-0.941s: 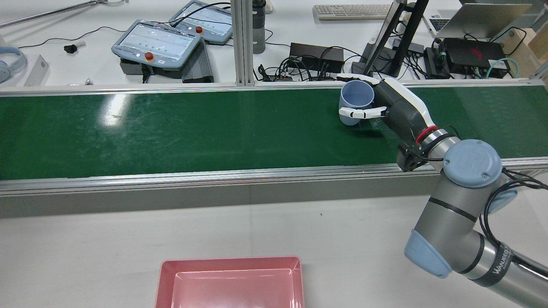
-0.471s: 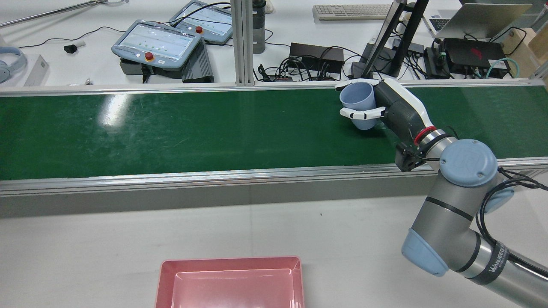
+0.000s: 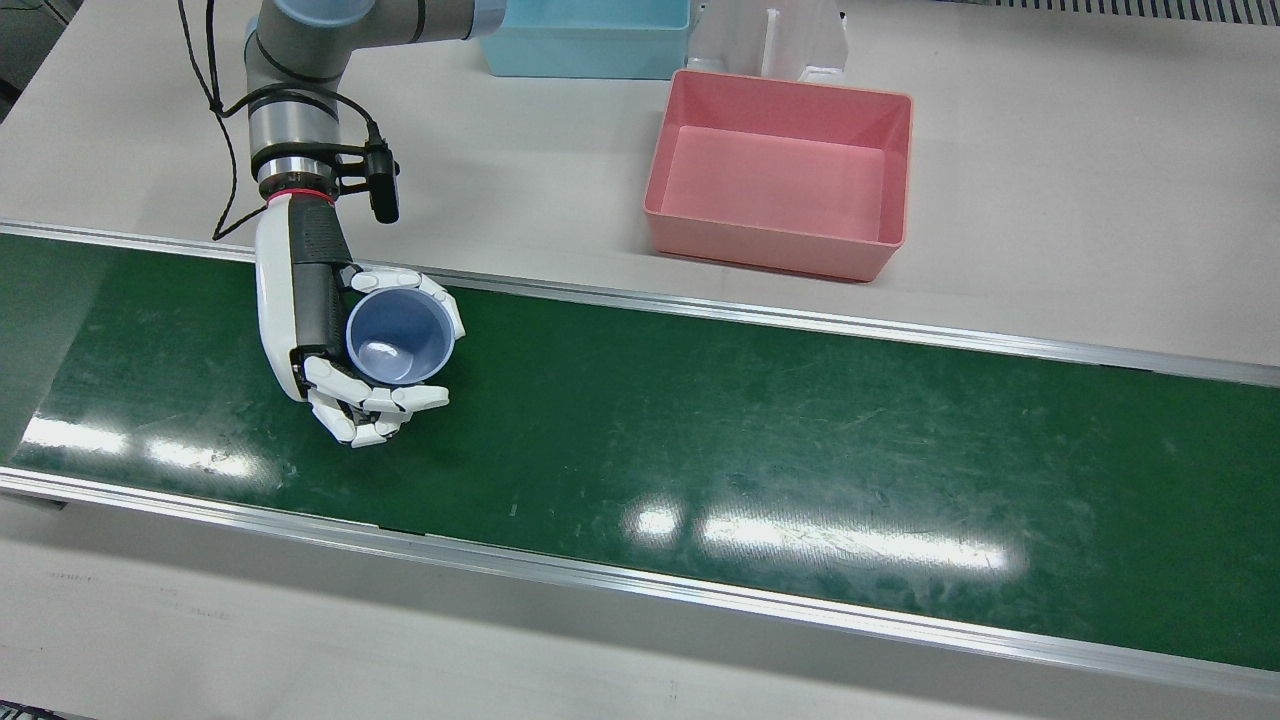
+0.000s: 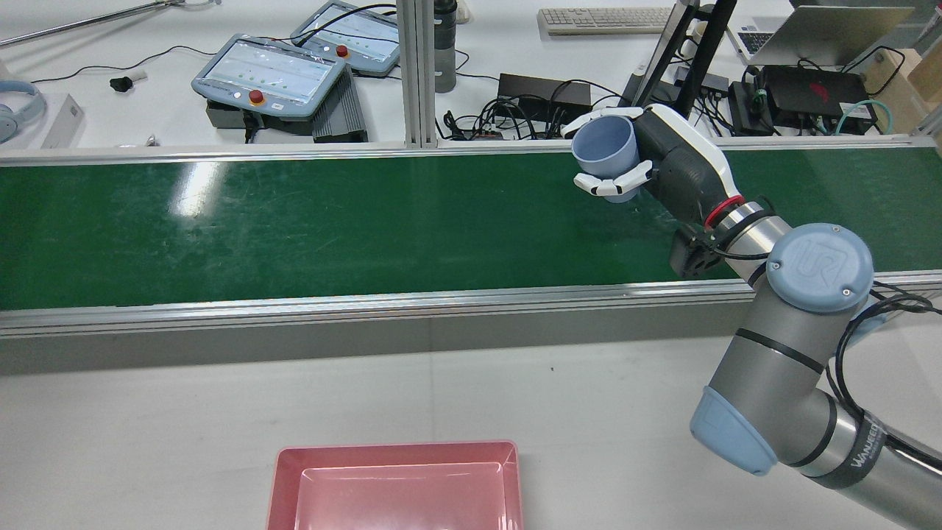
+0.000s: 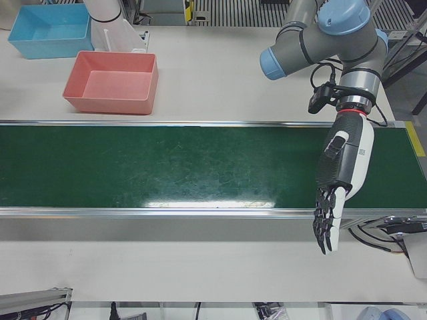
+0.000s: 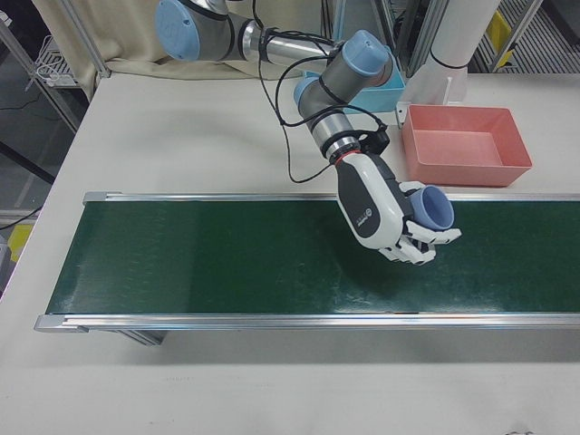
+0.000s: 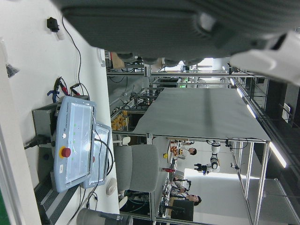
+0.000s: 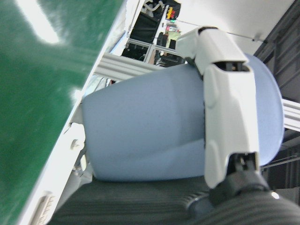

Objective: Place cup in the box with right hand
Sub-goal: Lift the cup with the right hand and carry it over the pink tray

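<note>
Now right hand (image 3: 330, 340) fingers (image 3: 375, 400) wrap cup (image 3: 400, 337) mid-left, upright for carry to box (image 3: 780, 190) upper right; left hand (image 5: 337, 183) open, idle.

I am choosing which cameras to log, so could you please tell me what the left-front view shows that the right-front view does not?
Only the left-front view shows the left hand, open and empty, hanging over the belt's near edge. Only the right-front view shows the right hand closed around the blue cup above the green belt. Both show the belt, the empty pink box and a blue bin.
</note>
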`<state>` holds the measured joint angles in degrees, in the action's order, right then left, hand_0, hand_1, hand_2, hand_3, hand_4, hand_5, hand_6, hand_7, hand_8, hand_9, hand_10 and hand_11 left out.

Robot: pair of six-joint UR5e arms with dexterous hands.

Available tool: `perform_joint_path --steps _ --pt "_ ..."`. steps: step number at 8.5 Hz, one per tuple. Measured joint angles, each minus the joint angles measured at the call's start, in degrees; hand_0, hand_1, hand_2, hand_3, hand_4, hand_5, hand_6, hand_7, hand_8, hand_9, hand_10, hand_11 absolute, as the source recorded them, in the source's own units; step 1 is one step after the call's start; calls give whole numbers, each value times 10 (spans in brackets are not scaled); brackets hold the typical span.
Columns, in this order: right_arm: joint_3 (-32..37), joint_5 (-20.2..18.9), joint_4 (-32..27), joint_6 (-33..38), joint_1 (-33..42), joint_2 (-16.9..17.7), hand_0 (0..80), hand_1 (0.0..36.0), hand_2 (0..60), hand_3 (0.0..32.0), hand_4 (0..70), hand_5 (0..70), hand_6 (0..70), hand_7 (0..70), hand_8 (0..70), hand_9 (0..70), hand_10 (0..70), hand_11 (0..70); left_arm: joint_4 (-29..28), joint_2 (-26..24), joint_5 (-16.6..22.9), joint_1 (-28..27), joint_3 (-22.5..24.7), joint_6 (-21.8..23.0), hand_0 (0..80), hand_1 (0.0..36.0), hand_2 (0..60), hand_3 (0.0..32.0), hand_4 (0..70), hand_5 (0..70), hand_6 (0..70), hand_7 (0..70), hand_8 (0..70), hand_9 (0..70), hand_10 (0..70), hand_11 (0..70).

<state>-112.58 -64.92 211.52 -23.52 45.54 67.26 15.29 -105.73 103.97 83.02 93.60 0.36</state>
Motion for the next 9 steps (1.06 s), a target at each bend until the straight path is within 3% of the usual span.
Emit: perform_joint_path --steps 2,4,5,6,9 --pt "-49 -10 -3 -13 2 -31 800 360 600 0 319 246 331 700 622 700 445 662 0 0 0 0 0 0 0 0 0 0 0 0 0 0 0 0 0 0" --pt "-73 -97 -4 -21 2 -39 800 360 600 0 378 255 370 700 692 700 505 700 -1 0 0 0 0 0 0 0 0 0 0 0 0 0 0 0 0 0" --pt "-84 -138 -4 -30 -3 -33 800 360 600 0 333 259 367 700 695 700 512 700 -1 0 0 0 0 0 0 0 0 0 0 0 0 0 0 0 0 0" --pt "-97 -171 -4 -44 -19 -25 800 360 600 0 332 261 373 700 700 700 522 700 -1 0 0 0 0 0 0 0 0 0 0 0 0 0 0 0 0 0" --pt "-113 -212 -2 -67 -103 -14 800 360 600 0 361 261 390 700 700 700 528 700 0 0 0 0 0 0 0 0 0 0 0 0 0 0 0 0 0 0"
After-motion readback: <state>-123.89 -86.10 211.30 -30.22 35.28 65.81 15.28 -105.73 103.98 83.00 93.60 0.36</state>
